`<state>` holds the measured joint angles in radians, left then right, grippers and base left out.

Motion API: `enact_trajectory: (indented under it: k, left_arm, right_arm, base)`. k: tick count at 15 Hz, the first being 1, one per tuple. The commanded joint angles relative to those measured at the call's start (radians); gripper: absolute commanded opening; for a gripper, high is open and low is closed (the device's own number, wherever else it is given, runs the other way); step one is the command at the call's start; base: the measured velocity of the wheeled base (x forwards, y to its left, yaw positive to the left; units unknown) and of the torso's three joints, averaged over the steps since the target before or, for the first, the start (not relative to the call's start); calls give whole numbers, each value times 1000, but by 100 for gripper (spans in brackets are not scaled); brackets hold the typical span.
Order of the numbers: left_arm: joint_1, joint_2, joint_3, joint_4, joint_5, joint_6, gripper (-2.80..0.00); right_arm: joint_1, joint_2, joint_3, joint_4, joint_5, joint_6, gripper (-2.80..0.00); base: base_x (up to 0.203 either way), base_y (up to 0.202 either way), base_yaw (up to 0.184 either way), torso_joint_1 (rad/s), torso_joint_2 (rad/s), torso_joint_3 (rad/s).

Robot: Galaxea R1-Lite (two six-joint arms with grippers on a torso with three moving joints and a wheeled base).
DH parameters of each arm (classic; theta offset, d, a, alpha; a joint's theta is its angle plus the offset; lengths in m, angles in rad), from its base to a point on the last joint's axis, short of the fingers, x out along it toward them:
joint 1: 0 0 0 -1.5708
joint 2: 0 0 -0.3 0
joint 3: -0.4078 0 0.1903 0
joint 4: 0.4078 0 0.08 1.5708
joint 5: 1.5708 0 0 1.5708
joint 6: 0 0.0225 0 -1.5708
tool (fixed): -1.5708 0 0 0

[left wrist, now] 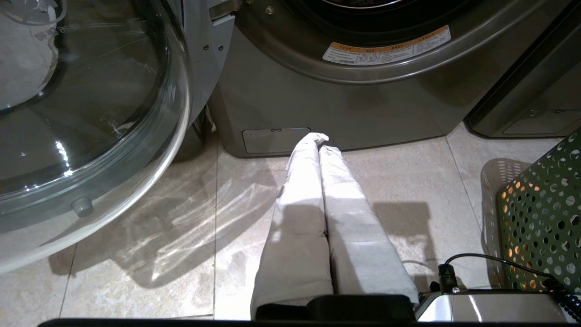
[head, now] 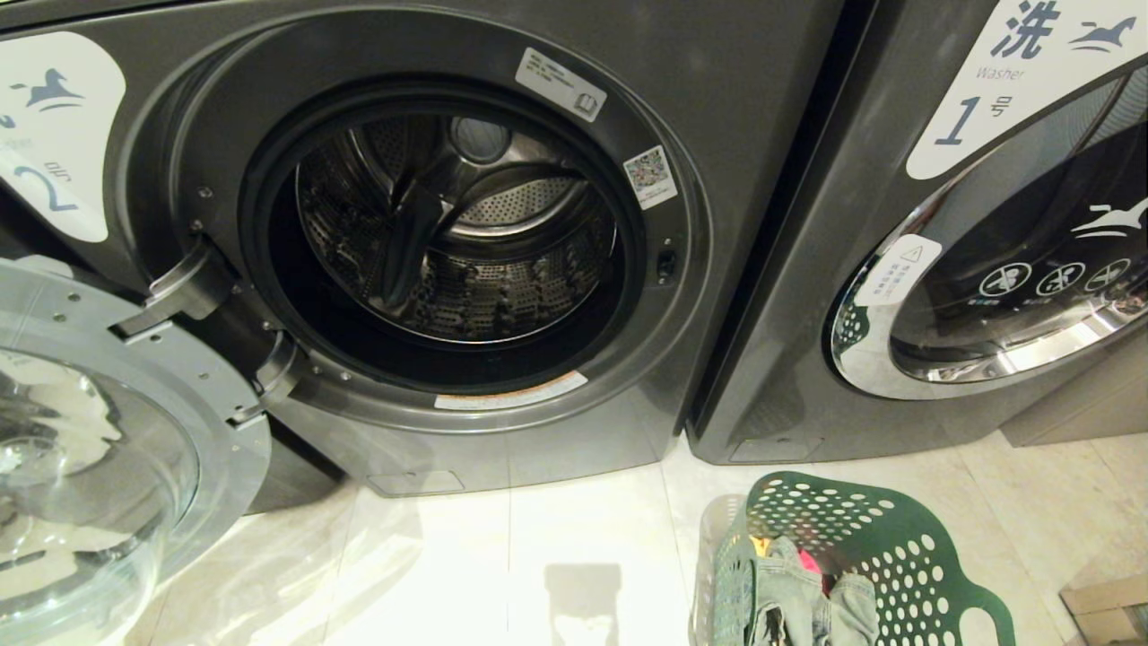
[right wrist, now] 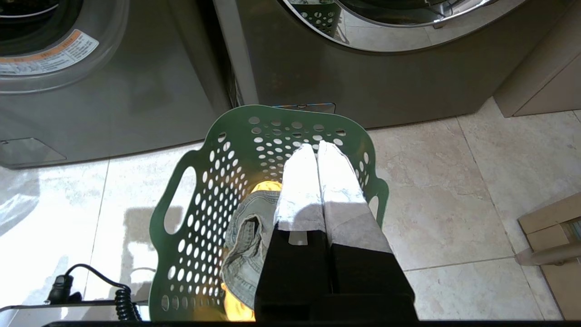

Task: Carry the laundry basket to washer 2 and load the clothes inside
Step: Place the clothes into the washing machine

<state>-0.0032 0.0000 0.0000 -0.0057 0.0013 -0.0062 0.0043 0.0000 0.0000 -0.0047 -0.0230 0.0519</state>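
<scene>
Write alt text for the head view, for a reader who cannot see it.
Washer 2, a dark grey front-loader, stands with its glass door swung open to the left and its steel drum empty. On the tiled floor to its lower right sits the green perforated laundry basket holding the clothes, in front of the closed washer 1.

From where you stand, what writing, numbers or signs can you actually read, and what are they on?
"2": white label with a blue horse, on washer 2.
"洗", "Washer", "1号": white label on the right washer.
Orange-striped sticker, QR sticker, white rim sticker, warning-triangle tag: too small to read.
</scene>
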Motion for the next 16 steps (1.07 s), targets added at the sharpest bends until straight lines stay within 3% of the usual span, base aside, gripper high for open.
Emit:
enact_trajectory:
  k: [1,6,8,11,16]
  left_arm:
    - [0,2,0,-2,0,0,-280]
    - [0,2,0,0,0,2,-280]
    - [0,2,0,10,-10,67,-280]
    - [0,2,0,9,-38,97,-280]
    - [0,2,0,9,-32,81,-280]
  right_arm:
    - [0,2,0,0,0,0,-280]
    - [0,2,0,0,3,-8,-280]
    - [0,2,0,1,10,-59,-280]
    - [0,2,0,5,55,-144,-280]
    - [0,2,0,5,44,-91,-280]
  base:
    - [0,0,0,0,0,0]
    - [0,0,0,0,0,0]
    - [0,0,0,0,0,0]
    - [0,0,0,0,0,0]
    - [0,0,0,0,0,0]
